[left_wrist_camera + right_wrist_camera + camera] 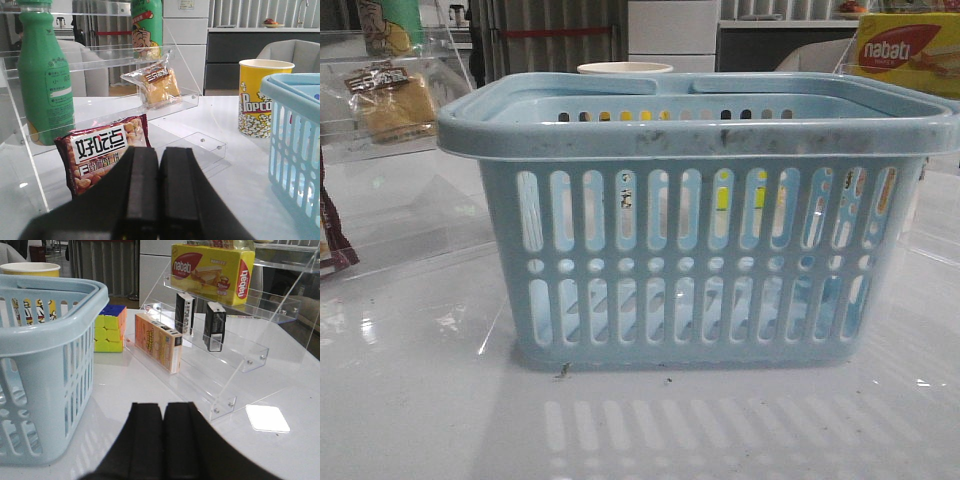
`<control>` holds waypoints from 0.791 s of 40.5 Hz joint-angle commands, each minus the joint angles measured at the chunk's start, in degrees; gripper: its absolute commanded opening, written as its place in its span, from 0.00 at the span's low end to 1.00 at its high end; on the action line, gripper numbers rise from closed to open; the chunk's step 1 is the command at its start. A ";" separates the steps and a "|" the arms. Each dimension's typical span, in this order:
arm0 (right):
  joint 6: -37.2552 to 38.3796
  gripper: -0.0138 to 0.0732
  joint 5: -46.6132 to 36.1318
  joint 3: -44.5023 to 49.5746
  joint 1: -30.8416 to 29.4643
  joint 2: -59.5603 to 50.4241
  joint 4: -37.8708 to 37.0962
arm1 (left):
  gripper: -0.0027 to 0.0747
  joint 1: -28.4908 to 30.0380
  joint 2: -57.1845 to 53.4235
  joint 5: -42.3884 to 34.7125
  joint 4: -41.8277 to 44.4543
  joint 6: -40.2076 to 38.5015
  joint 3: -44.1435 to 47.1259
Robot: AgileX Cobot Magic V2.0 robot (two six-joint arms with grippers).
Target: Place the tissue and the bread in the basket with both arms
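The pale blue basket [700, 260] fills the middle of the front view, and neither gripper shows there. The bread [157, 86], yellow-brown in a clear wrapper with a dark label, leans on the middle step of a clear shelf, well beyond my left gripper [159, 150], which is shut and empty. The tissue [215, 326], a small black pack, stands on a clear stepped shelf, with a similar black pack [184, 313] beside it. My right gripper [164, 405] is shut on nothing, low over the table. It is short of that shelf, and the basket [45, 340] stands to one side.
A green bottle [46, 75], a red snack packet [102, 152] and a popcorn cup [262, 97] stand near the bread's shelf. A colour cube [111, 328], an orange box [159, 341] and the nabati box [212, 270] sit by the tissue's shelf.
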 commanded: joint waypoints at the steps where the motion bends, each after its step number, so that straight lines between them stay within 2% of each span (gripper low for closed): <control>1: -0.14 0.22 -5.56 -0.36 -0.23 -1.05 -0.52 | 0.15 -0.07 -1.05 -5.13 -0.44 -0.53 0.38; 12: -0.14 0.22 -5.56 -0.36 -0.23 -1.05 -0.52 | 0.15 -0.07 -1.05 -5.13 -0.44 -0.53 0.38; 23: -0.14 0.22 -8.55 -0.79 -0.23 -1.06 -0.52 | 0.15 -0.07 -1.05 -10.65 -0.44 -0.53 0.02; 28: -0.14 0.22 -6.85 -5.20 -0.23 -1.06 -0.52 | 0.15 -0.07 -0.86 -11.00 -0.44 -0.53 -3.58; 32: -0.14 0.22 -2.69 -11.55 -0.23 -1.06 -0.52 | 0.15 -0.07 -0.71 -7.89 -0.44 -0.53 -9.06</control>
